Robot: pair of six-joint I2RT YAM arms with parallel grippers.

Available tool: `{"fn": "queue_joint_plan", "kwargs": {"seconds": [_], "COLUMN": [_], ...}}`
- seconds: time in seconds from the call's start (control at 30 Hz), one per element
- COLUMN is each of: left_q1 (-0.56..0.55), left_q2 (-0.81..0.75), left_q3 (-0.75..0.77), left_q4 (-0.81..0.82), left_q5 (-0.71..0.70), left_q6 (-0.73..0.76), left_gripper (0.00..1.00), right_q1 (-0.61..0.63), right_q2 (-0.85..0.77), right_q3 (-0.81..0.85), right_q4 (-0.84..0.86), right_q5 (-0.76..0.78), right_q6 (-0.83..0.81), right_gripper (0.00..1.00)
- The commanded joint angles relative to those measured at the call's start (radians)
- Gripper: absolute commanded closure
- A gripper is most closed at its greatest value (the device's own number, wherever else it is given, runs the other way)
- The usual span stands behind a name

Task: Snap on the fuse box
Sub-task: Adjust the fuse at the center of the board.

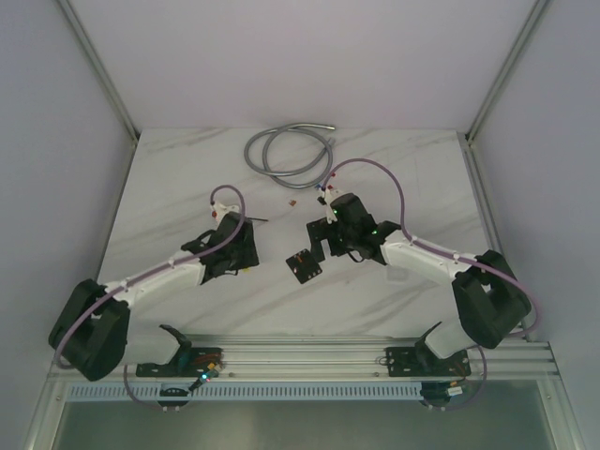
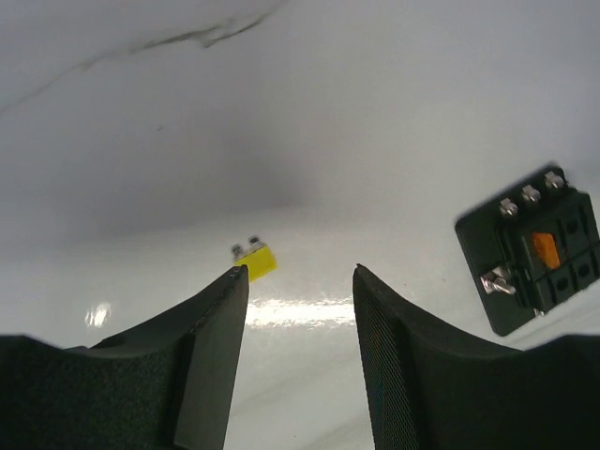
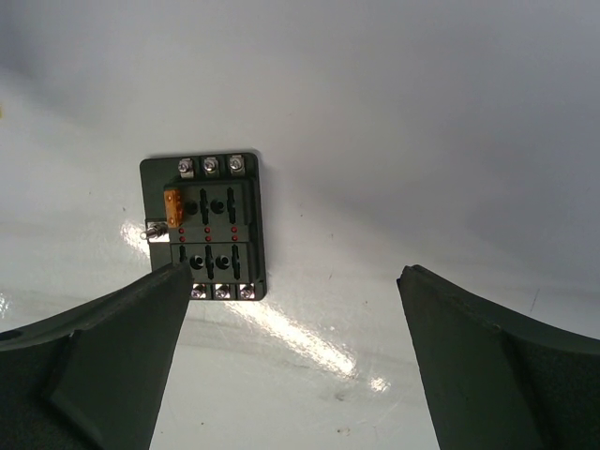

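Note:
The fuse box (image 1: 303,265) is a small black square block lying flat on the white marble table, between the two arms. It sits at the right edge of the left wrist view (image 2: 532,249) and upper left in the right wrist view (image 3: 203,225), with one orange fuse (image 3: 173,206) in a slot. My left gripper (image 2: 300,272) is open and empty, left of the box. A loose yellow fuse (image 2: 255,260) lies just past its left fingertip. My right gripper (image 3: 292,272) is wide open and empty, and the box lies just beyond its left fingertip.
A grey coiled cable (image 1: 286,150) lies at the back of the table. A tiny loose fuse lies between the cable and the right arm. An aluminium rail (image 1: 309,356) runs along the near edge, and frame posts stand at the back corners.

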Motion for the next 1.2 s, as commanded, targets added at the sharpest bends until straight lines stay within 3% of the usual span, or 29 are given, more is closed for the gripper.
{"fn": "queue_joint_plan", "kwargs": {"seconds": [0.0, 0.17, 0.43, 0.63, 1.17], "left_q1": [-0.039, -0.096, -0.154, -0.192, -0.200], "left_q2": [-0.080, -0.096, 0.016, 0.043, 0.196], "left_q3": [-0.102, -0.141, -0.120, -0.112, -0.001], "left_q4": [0.026, 0.045, 0.068, 0.043, -0.105], "left_q5": [-0.200, -0.299, -0.362, -0.420, -0.427], "left_q6": [-0.236, -0.347, -0.396, -0.443, -0.421], "left_gripper": [0.43, 0.43, 0.42, 0.47, 0.52], "right_q1": [-0.003, -0.002, -0.003, -0.003, -0.004], "right_q2": [-0.024, -0.024, -0.029, -0.029, -0.048], "right_q3": [-0.022, -0.025, -0.030, -0.033, -0.042], "right_q4": [0.032, 0.037, 0.038, 0.040, 0.041], "right_q5": [-0.007, -0.015, -0.010, -0.007, -0.003], "right_q6": [0.008, 0.011, 0.012, 0.007, 0.011], "right_gripper": [0.00, 0.00, 0.00, 0.00, 0.00]}}
